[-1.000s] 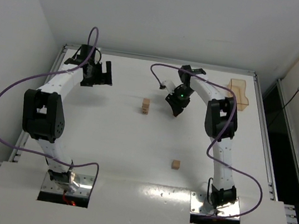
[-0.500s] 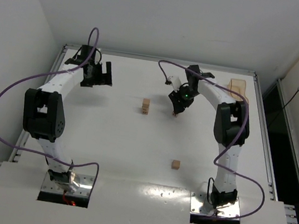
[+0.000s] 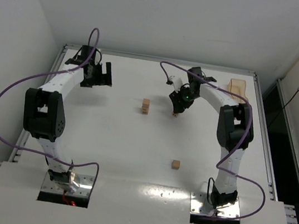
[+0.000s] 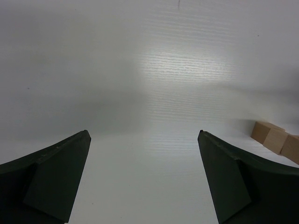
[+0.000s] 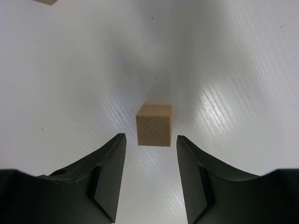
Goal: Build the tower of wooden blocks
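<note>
Since the earlier frames, the right arm's elbow has been swung outward toward the right edge, and the right end effector (image 3: 175, 110) has been raised slightly. The left arm has not been moved.

From the top view, the tower is seen as two tan cubes stacked near the middle of the counter (image 3: 111, 140). A loose block (image 3: 175, 164) lies well apart from it, nearer the arm bases. The translucent orange tray (image 3: 239, 86) sits at the far right corner, partly hidden by the right arm. A small tan speck is made out at the right fingertips, but the jaw state cannot be read from there.

That detail is supplied by the right wrist view. A single cube (image 5: 154, 125) rests on the counter just ahead of the fingertips, in line with the gap between them. The jaws are held apart with bare counter visible on both sides of the cube (no contact is seen). The corner of another cube (image 5: 46, 1) is cut off at the top edge.

The left end effector (image 3: 100, 74) hangs over the far left of the counter. In its wrist view, the fingers are spread wide with nothing between them. Tan cubes (image 4: 269, 135) are caught at the right edge.
</note>
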Tool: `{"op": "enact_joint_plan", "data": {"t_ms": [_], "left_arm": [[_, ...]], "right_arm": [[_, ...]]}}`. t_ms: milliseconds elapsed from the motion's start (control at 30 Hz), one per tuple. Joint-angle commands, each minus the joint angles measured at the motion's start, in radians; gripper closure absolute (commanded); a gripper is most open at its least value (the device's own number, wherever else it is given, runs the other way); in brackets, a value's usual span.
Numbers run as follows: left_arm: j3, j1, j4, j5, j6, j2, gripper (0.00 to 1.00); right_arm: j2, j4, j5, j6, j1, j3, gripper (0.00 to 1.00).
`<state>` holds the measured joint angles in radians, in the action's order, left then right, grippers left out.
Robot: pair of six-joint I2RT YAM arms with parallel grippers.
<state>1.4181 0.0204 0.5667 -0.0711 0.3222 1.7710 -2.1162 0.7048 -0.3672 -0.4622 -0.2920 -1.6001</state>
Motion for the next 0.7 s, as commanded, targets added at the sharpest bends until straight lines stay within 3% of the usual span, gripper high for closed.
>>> {"op": "enact_joint_plan", "data": {"t_ms": [0, 667], "left_arm": [[0.035, -0.008, -0.021, 0.005, -0.008, -0.001, 0.00], [0.035, -0.008, -0.021, 0.005, -0.008, 0.008, 0.00]], "right_arm": [[0.029, -0.045, -0.016, 0.008, 0.005, 0.002, 0.56], [0.051, -0.106, 0.002, 0.028, -0.004, 0.091, 0.57]]}}
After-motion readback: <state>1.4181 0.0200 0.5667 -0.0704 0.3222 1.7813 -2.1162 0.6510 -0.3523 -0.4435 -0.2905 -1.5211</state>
